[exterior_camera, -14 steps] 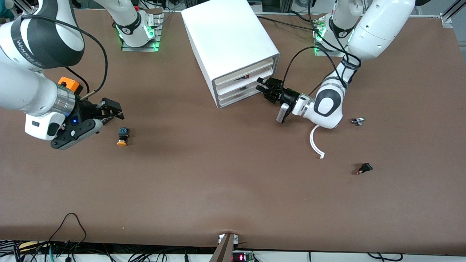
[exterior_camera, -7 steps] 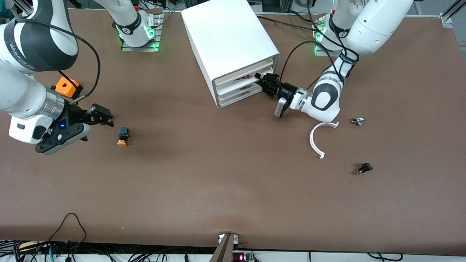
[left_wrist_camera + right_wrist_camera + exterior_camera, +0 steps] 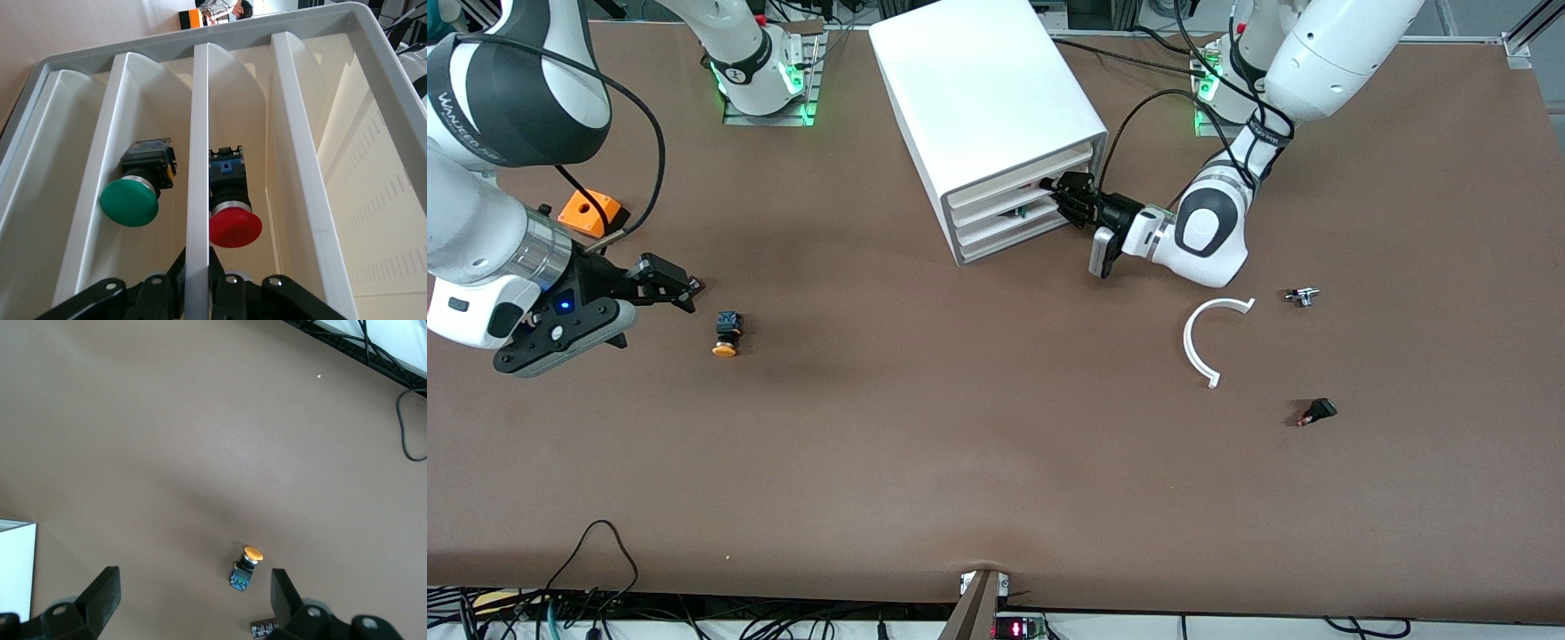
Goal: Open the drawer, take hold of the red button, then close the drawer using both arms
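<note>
Clamping on the drawer: left pincer is clenched on the thin white divider at the drawer's front end, one finger either side of it in the left wrist view. There's no handle on the flat fronts, so my read is the divider is the pull point.

Cabinet sits upper middle of the front view, and the left pincer is at its front, level with the upper drawers.

Red button lies inside the drawer, in the compartment just beside the gripped divider, cap toward the pincer. A green button is in the next compartment, across the divider.

Right pincer is released, jaws wide, holding nothing, waiting high over the tabletop toward the right arm's end, near the yellow-capped button. It's likely parked there to stay clear until the pick.

Drawer opening looks barely begun; grab and close not yet done.
</note>
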You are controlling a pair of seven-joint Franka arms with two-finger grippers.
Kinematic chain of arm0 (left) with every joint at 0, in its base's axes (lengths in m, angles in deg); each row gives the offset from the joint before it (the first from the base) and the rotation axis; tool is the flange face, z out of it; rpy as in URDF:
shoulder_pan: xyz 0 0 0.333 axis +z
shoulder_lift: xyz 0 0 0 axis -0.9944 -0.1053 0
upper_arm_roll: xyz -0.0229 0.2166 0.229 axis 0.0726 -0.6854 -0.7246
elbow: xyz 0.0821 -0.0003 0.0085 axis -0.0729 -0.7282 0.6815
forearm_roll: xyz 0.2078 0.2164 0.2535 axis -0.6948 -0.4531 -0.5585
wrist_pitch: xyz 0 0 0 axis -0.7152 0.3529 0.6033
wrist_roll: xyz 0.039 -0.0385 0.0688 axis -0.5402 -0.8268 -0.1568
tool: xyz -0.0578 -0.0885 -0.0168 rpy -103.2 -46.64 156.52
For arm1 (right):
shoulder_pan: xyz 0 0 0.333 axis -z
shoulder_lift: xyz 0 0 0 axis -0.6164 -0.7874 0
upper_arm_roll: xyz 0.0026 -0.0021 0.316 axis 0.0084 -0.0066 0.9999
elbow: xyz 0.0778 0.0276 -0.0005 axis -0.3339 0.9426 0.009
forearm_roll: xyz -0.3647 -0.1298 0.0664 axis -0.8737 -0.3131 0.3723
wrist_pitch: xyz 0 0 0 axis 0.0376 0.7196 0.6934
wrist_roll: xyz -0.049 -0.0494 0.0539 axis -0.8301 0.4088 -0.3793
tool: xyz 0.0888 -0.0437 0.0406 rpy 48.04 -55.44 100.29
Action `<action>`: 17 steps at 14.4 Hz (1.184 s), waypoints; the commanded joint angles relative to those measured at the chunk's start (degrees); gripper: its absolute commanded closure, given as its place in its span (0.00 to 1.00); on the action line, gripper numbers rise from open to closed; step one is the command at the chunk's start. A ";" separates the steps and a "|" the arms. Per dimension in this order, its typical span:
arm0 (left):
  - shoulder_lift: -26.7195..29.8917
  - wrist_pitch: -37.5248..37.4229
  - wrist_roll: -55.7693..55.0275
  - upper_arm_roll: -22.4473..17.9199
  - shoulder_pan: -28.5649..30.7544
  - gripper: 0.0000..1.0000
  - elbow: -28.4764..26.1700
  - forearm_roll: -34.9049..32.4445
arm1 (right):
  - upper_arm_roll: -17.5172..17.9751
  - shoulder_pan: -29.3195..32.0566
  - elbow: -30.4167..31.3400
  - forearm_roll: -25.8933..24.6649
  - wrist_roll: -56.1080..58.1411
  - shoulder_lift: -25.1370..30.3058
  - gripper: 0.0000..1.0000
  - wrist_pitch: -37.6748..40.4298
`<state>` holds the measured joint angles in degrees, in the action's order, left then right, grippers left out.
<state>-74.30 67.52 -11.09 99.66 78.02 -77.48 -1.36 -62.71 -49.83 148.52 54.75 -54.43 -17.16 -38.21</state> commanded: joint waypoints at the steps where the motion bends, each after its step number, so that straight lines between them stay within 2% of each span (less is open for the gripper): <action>1: 1.99 1.57 1.24 1.00 0.75 1.00 -1.54 2.02 | 0.32 0.00 -1.48 -1.43 -4.96 -0.42 0.00 0.27; 5: 1.91 1.31 -0.60 1.00 1.97 1.00 -0.84 1.93 | 0.14 1.58 -1.92 -0.20 -5.41 -0.77 0.00 0.79; 12: 0.85 1.22 -3.85 0.30 3.56 1.00 3.81 1.05 | 0.23 1.23 -2.44 -3.18 -5.94 -0.42 0.00 3.96; 17: -0.90 1.40 -4.47 -2.77 3.56 1.00 6.19 0.96 | 0.67 1.05 -2.45 -2.84 -2.51 -0.59 0.00 3.43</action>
<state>-74.40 69.07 -14.96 97.67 80.96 -73.60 -1.37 -62.73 -48.71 147.77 52.67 -57.79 -17.18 -35.72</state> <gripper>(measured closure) 0.890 0.000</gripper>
